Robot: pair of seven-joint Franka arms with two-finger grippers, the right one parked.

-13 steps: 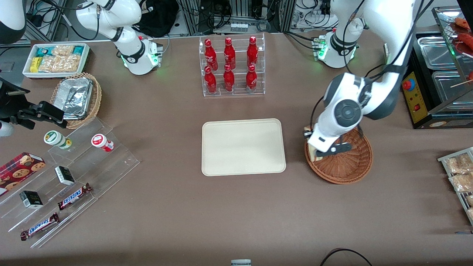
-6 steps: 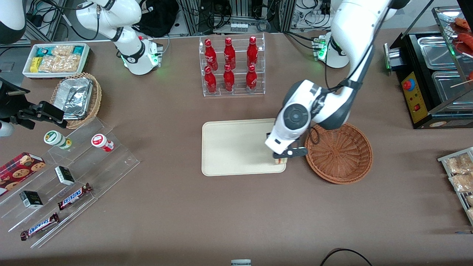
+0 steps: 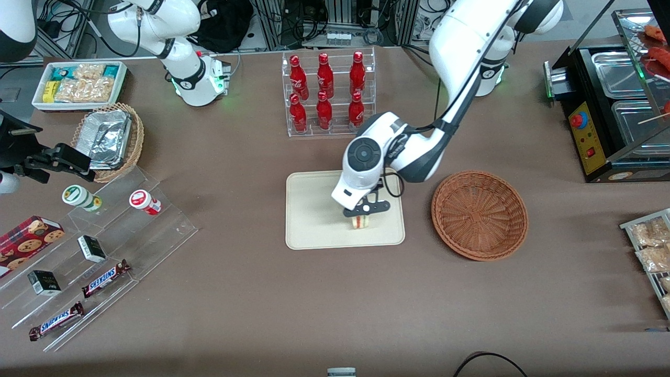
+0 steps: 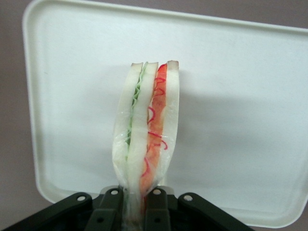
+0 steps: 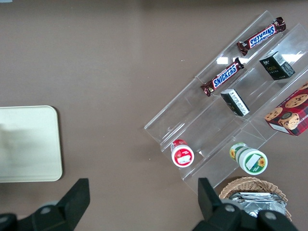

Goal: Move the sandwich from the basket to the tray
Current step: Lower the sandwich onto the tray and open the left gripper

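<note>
Front view: the gripper (image 3: 362,213) is seen over the tray (image 3: 314,209), in the part of the tray toward the basket (image 3: 479,214) and toward the tray's edge nearest the front camera; the sandwich (image 3: 359,222) is held below it, with the red and green filling visible at the cut edge; whether the sandwich touches the tray cannot be told from this view; the basket is seen beside the tray, toward the working arm's end of the surface (image 3: 251,293), and nothing is seen inside it; a clear rack of red bottles (image 3: 327,93) is set farther from the front camera than the tray.

In the left wrist view, the sandwich (image 4: 146,130) is shown clamped at its narrow end between the two black fingers (image 4: 111,211), which are closed on it; the wedge is held on edge, with pale bread layers, green filling on one side and red filling on the other; the tray (image 4: 250,106) is seen under the sandwich, and the gripper (image 4: 132,211) is seen at the sandwich's pinched end.
</note>
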